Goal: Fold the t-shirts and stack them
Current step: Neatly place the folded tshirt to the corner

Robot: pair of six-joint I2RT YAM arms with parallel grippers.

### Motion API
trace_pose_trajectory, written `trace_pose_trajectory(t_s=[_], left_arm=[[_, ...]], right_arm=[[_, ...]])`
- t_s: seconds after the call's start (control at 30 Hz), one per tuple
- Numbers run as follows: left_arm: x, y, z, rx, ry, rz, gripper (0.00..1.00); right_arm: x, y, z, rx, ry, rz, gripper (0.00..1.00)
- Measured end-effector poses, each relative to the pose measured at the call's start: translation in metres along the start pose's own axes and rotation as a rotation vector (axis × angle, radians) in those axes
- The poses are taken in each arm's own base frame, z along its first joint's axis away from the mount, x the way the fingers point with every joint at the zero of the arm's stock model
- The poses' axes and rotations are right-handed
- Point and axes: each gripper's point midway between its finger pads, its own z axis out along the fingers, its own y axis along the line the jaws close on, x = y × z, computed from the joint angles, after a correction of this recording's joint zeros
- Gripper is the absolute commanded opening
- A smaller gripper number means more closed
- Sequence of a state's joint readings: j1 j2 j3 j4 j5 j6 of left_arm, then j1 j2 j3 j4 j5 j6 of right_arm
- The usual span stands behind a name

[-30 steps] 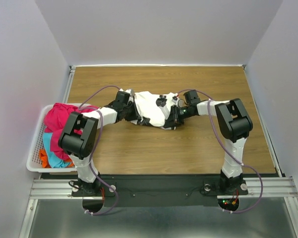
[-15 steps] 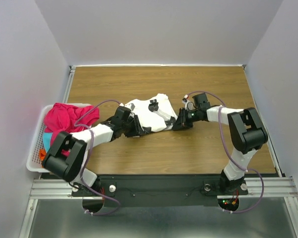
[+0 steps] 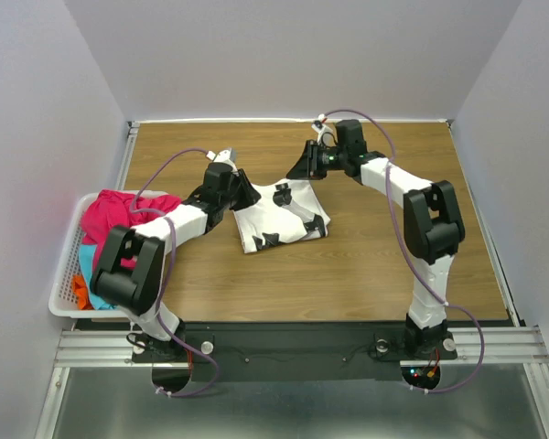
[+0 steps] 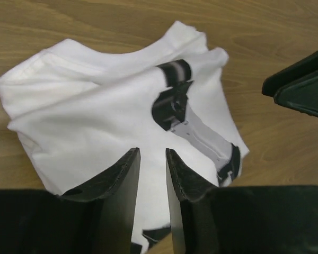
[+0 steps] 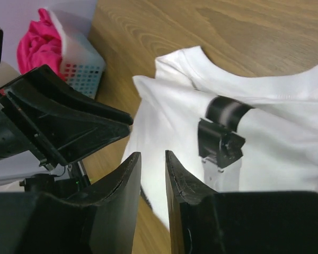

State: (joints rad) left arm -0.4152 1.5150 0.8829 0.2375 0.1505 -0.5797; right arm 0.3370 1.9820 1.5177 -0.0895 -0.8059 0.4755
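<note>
A wooden table top (image 3: pixel 375 274) with a brown grain is seen in all three views (image 4: pixel 275 32) (image 5: pixel 212 21). A white plastic lattice basket (image 3: pixel 60 298) is set at the table's left edge, hanging partly beyond it; in the right wrist view its gridded wall (image 5: pixel 84 74) is seen at the far corner. The table is enclosed on three sides by pale, plain wall panels (image 3: pixel 293 55). Along the near edge a black base plate (image 3: pixel 293 340) is mounted on aluminium rails (image 3: pixel 499 346), and a grey metal sheet (image 3: pixel 302 402) lies below them.

A wooden table (image 3: pixel 393 274) bears one crumpled white t-shirt (image 3: pixel 276 219) near its middle.
</note>
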Motion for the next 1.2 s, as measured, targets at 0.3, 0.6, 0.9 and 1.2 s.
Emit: trace_pose_trajectory(t_s=[0.3,0.6,0.9,1.2], left_arm=[[0.028,0.075,0.057,-0.117,0.105,-0.082,0.30],[0.001,0.103,0.071,-0.099,0.052,-0.157,0.30],[-0.006,0.091,0.056,-0.088,0.054,-0.160,0.39],[-0.045,-0.001,-0.003,0.086,-0.079,-0.089,0.41]], right_arm=[[0.037,-0.092,0.063,0.085,0.084,0.171,0.31],[0.021,-0.133,0.063,0.082,0.014,0.279,0.31],[0.009,-0.129,0.041,0.041,-0.011,0.329,0.35],[0.016,-0.026,0.014,-0.033,-0.007,0.223,0.36]])
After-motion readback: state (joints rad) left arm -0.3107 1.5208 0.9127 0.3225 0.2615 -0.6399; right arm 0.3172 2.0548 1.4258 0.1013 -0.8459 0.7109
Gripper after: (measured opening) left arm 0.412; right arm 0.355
